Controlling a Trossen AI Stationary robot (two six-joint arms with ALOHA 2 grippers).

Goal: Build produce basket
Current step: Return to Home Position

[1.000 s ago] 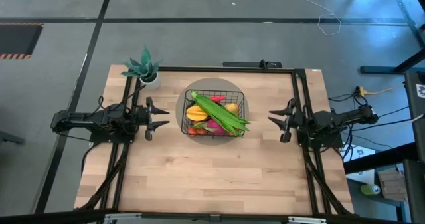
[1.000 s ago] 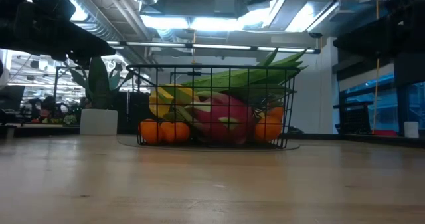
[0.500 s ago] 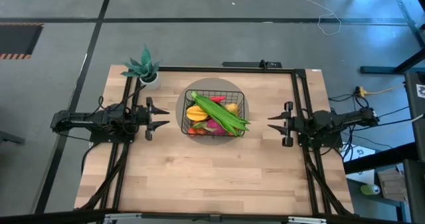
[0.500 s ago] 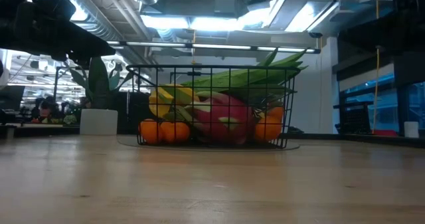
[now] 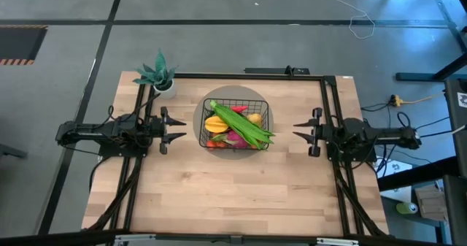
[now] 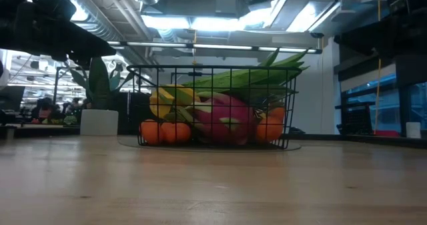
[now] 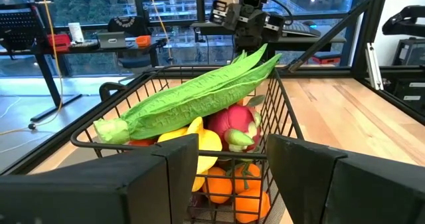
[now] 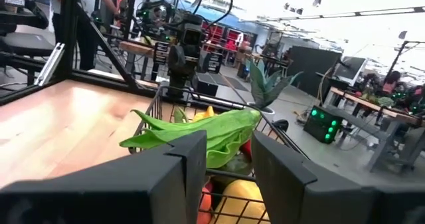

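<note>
The black wire basket (image 5: 233, 126) stands on a grey round mat at the table's middle. It holds the produce: a long green leafy bundle (image 5: 241, 123) lies across the top, over a pink dragon fruit (image 6: 225, 118), yellow fruit (image 7: 199, 141) and orange tomatoes (image 6: 163, 131). My left gripper (image 5: 177, 130) is open and empty to the left of the basket. My right gripper (image 5: 299, 131) is open and empty to its right. Both point level at the basket.
A small white pot with a teal plant (image 5: 162, 77) stands at the table's far left, beyond my left gripper. Black frame rails (image 5: 330, 107) run along the table's left, right and far sides. Bare wood (image 5: 233, 191) lies on the near side of the basket.
My right gripper has turned about its long axis and shifted slightly toward the basket, staying open and empty. The basket and produce have kept still.
</note>
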